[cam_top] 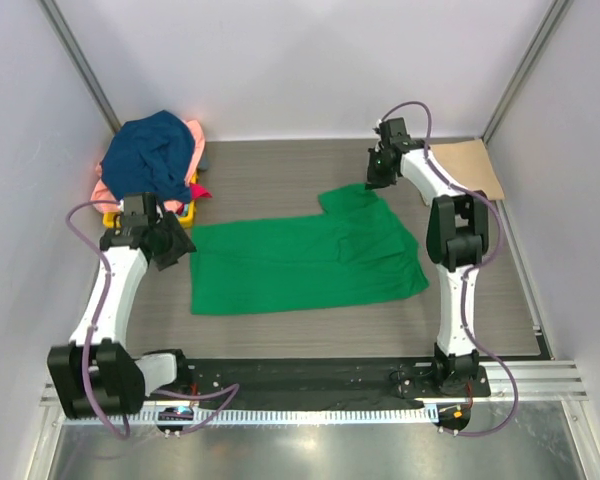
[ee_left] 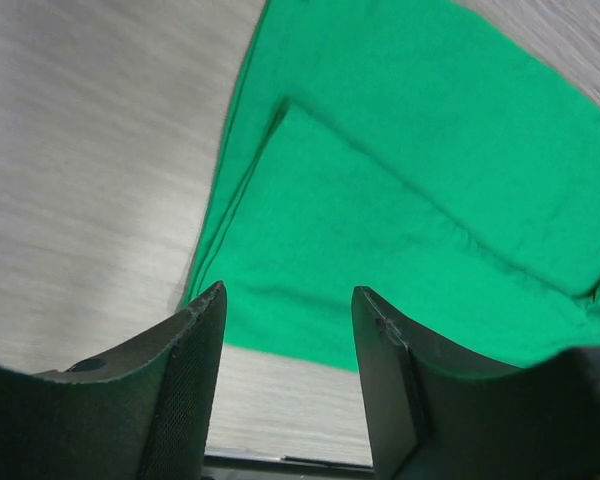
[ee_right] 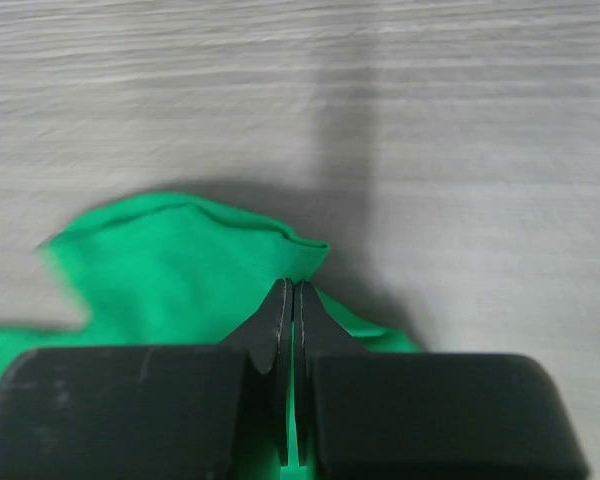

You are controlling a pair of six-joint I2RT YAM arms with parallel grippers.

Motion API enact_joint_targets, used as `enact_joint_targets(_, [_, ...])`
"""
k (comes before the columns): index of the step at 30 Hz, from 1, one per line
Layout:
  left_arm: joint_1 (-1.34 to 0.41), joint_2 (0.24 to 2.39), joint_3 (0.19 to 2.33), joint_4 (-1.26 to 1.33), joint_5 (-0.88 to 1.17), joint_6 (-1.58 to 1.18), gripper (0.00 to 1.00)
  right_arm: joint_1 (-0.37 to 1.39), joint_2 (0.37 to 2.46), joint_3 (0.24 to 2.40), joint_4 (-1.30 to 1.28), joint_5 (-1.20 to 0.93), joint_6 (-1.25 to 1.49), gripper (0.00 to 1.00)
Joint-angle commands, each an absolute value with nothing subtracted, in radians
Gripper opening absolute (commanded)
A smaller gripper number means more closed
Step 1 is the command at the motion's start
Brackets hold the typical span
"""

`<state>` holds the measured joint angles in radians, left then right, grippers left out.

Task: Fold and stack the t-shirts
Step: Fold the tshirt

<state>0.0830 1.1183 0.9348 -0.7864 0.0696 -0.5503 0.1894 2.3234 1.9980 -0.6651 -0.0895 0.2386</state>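
A bright green cloth t-shirt (cam_top: 300, 265) lies spread flat across the middle of the grey wood-grain table (cam_top: 270, 180), one sleeve sticking up toward the upper right of the overhead view. The step in hand looks like the first fold of this shirt, at the point of taking hold.

The right hand (cam_top: 380, 178) sits at that sleeve. In its wrist view its fingers are pressed together at the cloth's puckered edge (ee_right: 293, 285), so it appears to have pinched the sleeve. The left hand (cam_top: 175, 245) is at the shirt's left edge, partly open, with the doubled corner of green cloth lying beyond its tips (ee_left: 290, 295); it holds nothing.

The next move probably calls for the left hand to drop onto that corner and close, so both can lift and carry one side over the other without dragging the shirt askew.

A pile of other tees (cam_top: 155, 150), navy blue on top with salmon pink beneath, waits in the upper left corner. A flat tan tee (cam_top: 470, 165) lies at the upper right. Pale walls (cam_top: 280, 60) enclose the table on three sides.
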Motion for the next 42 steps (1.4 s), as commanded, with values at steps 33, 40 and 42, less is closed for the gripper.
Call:
enact_joint_targets(33, [-0.110,2.088,1.742,-0.814,-0.143,-0.698,0.57,0.048,1.551,1.267,-0.425,0.052,0.244,0.01])
enact_joint_targets(40, [-0.135,2.180,1.805,-0.813,-0.143,-0.678,0.56,0.048,1.589,1.256,-0.413,-0.025,0.256,0.01])
enact_joint_targets(42, [-0.144,2.198,1.812,-0.821,-0.159,-0.676,0.55,0.048,1.598,1.258,-0.411,-0.028,0.258,0.01])
